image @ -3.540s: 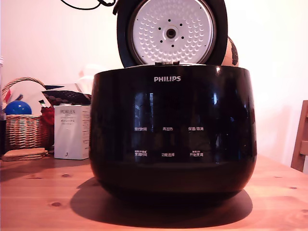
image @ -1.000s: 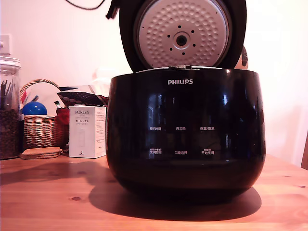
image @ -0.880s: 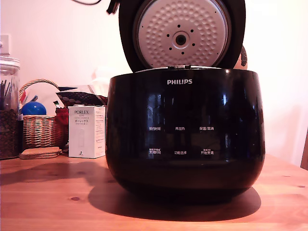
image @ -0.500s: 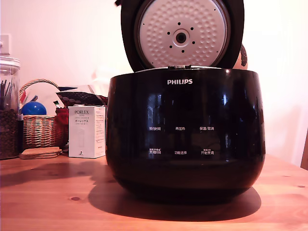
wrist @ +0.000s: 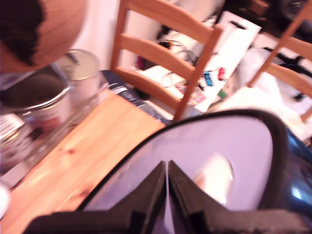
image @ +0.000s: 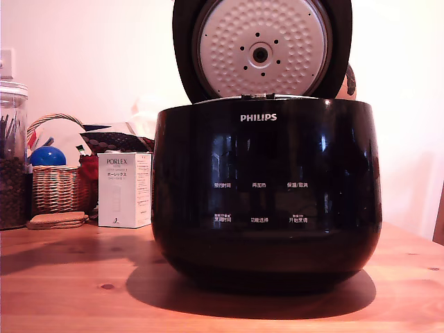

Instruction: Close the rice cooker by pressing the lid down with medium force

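The rice cooker [image: 267,187] stands on the wooden table [image: 69,291], a glossy black pot with white PHILIPS lettering. Its lid [image: 261,50] is raised nearly upright behind the pot, with the dimpled silver inner plate facing the exterior camera. The exterior view does not show my gripper. In the wrist view my gripper [wrist: 167,170] is shut, its two black fingers pressed together with nothing between them. The fingertips point at the lid's pale inner plate. Whether they touch it I cannot tell.
At the exterior view's left stand a glass jar [image: 12,159], a wicker basket [image: 55,184] holding a blue ball, a white PORLEX box [image: 125,191] and a flat wooden coaster [image: 57,220]. The wrist view shows jars [wrist: 83,73] and a wooden chair [wrist: 165,53] beyond the table edge.
The cooker sits further to the exterior view's right than 3.5 s ago. The dark arm part and cable at the lid's upper left have slipped out of view. The lid stays raised.
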Controlling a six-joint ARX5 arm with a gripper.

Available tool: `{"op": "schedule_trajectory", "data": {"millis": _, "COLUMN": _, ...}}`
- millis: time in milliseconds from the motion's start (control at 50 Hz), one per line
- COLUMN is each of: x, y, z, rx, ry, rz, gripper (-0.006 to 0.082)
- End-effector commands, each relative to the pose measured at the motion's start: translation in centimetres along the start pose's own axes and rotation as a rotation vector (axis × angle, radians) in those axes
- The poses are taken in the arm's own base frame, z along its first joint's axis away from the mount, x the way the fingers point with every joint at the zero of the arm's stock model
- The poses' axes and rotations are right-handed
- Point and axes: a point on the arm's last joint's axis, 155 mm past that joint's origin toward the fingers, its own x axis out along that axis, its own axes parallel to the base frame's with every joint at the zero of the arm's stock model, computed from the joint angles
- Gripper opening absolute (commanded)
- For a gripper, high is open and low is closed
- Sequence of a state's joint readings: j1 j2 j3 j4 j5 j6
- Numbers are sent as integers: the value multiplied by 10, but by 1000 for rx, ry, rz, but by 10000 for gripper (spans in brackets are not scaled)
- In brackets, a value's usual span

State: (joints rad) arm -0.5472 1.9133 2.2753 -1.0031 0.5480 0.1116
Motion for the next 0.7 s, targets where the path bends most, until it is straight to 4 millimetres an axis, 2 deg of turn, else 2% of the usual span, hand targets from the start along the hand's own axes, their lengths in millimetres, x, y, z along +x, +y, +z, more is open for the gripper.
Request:
{"op": "schedule_trajectory", "data": {"millis": 0, "x": -6, "y": -4, "z": -7, "rx": 1, "ry": -1, "rz": 1, "gripper": -21}}
{"op": "schedule_trajectory", "data": {"millis": 280, "x": -1, "y": -16, "z": -46, "rx": -20, "ry": 42, "rz": -19, "gripper": -21}}
{"op": "schedule_trajectory", "data": {"millis": 540, "x": 24, "y": -36, "z": -76, "rx": -20, "ry": 115, "rz": -72, "gripper": -21}}
{"op": "schedule_trajectory", "data": {"millis": 680, "x": 33, "y": -44, "z": -86, "rx": 6, "ry": 117, "rz": -80, "gripper": -21}}
